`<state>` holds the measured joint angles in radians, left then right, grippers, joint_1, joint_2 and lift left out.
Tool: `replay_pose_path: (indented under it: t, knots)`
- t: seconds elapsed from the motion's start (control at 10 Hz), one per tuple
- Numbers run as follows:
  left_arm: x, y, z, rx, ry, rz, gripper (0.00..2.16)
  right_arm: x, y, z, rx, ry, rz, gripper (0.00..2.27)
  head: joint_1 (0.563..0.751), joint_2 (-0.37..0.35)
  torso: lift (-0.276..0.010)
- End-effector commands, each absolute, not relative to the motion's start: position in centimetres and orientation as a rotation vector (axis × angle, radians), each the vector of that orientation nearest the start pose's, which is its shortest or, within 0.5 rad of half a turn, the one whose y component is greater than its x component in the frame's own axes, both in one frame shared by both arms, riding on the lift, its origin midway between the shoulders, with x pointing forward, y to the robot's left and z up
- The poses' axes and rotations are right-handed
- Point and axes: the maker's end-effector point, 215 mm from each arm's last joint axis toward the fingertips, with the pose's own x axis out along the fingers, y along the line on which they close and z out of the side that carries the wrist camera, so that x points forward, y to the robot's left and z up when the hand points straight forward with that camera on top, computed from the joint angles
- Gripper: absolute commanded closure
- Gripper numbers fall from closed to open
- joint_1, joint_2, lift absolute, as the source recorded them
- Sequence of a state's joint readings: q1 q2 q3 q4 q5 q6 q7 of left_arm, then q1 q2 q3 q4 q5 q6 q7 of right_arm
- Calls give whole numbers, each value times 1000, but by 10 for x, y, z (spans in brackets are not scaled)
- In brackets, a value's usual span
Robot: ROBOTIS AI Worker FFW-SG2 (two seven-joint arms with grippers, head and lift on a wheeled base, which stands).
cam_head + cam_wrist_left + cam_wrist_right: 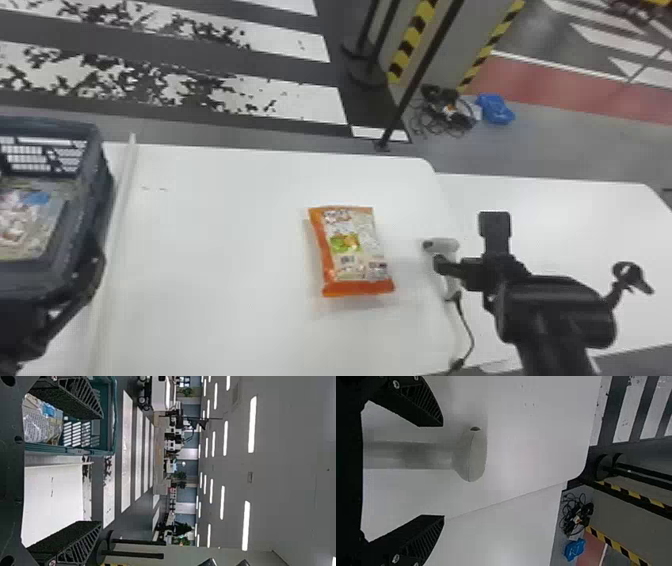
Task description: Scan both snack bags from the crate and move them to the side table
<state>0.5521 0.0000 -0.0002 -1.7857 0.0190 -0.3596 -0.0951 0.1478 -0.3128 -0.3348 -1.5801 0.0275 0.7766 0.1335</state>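
Observation:
An orange snack bag (352,250) lies flat on the white table. The white scanner (442,245) rests to its right, its cable trailing toward the front. My right gripper (467,250) is over the scanner; in the right wrist view the scanner's handle (415,455) lies between the spread fingers of the right gripper (443,471), held by neither. At the far left, another snack bag (25,220) is inside the dark crate (90,200). My left gripper (75,300) is beside the crate's near right corner; the left gripper (99,471) shows wide-spread fingers, and nothing is gripped.
The side table (590,215) adjoins the main table on the right. A raised white strip (117,220) runs beside the crate. Beyond the tables stand a black pole (420,75) and a striped pillar, with cables and a blue bag (495,108) on the floor.

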Motion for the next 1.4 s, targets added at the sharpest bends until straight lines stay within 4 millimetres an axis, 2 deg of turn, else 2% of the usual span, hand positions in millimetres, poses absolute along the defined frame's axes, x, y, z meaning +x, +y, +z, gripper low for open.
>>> replay_pose_path:
  t: [0.0, 0.1, 0.3, 0.5, 0.6, 0.7, 1.0, 1.3]
  knots:
    - [405, 208, -393, -19, -22, -89, 43, 404, -519, -525, -43, 838, -266, 113, 695, -350, -29]
    - [405, 208, -393, -19, -22, -89, 43, 399, -500, -520, 56, 845, -210, 113, 695, -350, -29]
    - [405, 208, -393, -19, -22, -89, 43, 385, -463, -523, 196, 897, -114, 124, 695, -350, -29]
    - [405, 208, -393, -19, -22, -89, 43, 390, -430, -519, 276, 884, -5, 124, 695, -347, -29]
    - [405, 207, -394, -20, -19, -90, 43, 394, -416, -521, 274, 889, 27, 124, 695, -322, -29]
    - [406, 207, -394, -20, -20, -90, 43, 402, -407, -521, 258, 889, 45, 124, 695, -302, -29]
    - [407, 207, -393, -20, -22, -90, 43, 416, -379, -546, 229, 950, 101, 124, 695, -259, -29]
    - [408, 207, -394, -20, -19, -90, 43, 420, -355, -560, 257, 985, 169, 124, 695, -221, -29]
